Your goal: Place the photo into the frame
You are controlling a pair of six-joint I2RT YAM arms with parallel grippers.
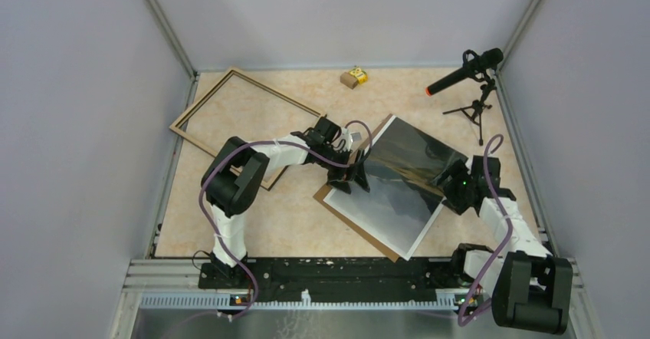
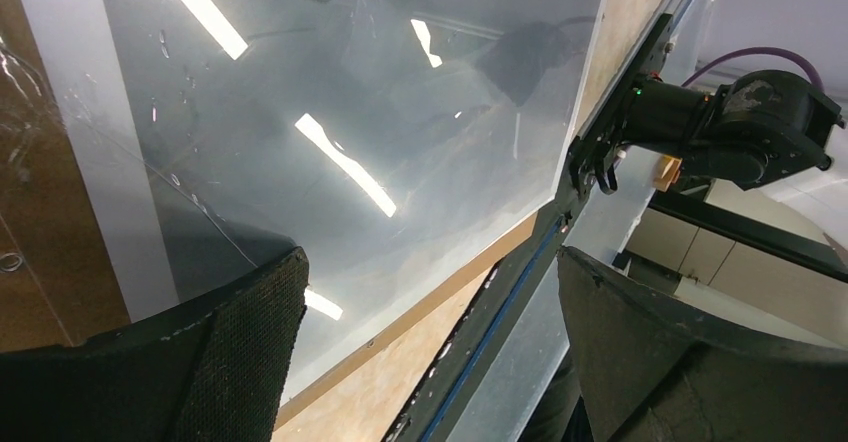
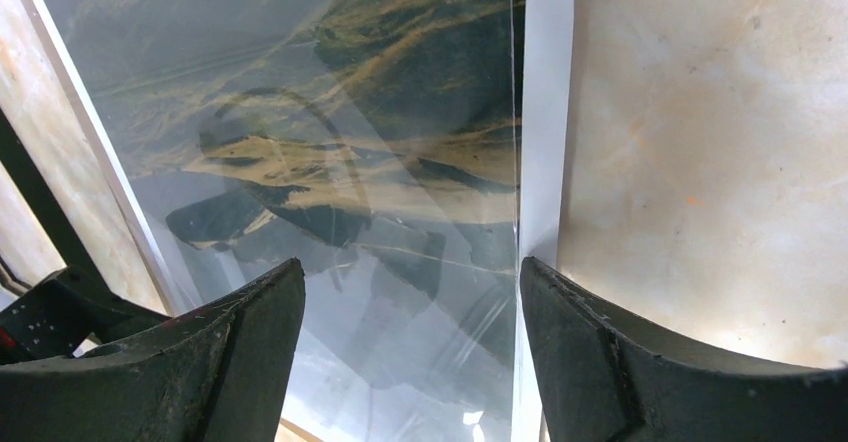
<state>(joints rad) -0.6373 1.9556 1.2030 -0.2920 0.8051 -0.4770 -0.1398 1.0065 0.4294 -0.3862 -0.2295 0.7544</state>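
Status, both arms on the print:

- The photo (image 1: 406, 178) is a large glossy rectangular print of grey mountains above dark, gold-streaked land, with a narrow white border. It lies face up right of centre on the beige marbled table (image 1: 306, 232), rotated off the table edges.
- It sits on a plain brown backing board (image 1: 331, 197), which shows as a strip along its near-left edge.
- The right wrist view shows a straight clear edge line just inside the white border. I can't tell what it belongs to.
- The frame (image 1: 276, 92) is a large thin rectangle, light-wood rim up, lying flat at the far left. It's well apart from the print with nothing inside it. My left forearm crosses above its near corner.
- My left gripper (image 2: 430, 262) is at the print's left edge, jaws wide and gripping nothing. Between the black pads (image 2: 230, 352) I see the glossy surface and the board edge.
- My right gripper (image 3: 412, 267) is at the print's right edge, jaws apart and not clamped. One finger (image 3: 230, 352) is over the print and the other is over bare table, with the white border between them. I can't tell if either touches.
- At the back there's a small yellow-and-brown box (image 1: 353, 77) and a black microphone on a tripod (image 1: 467, 74).
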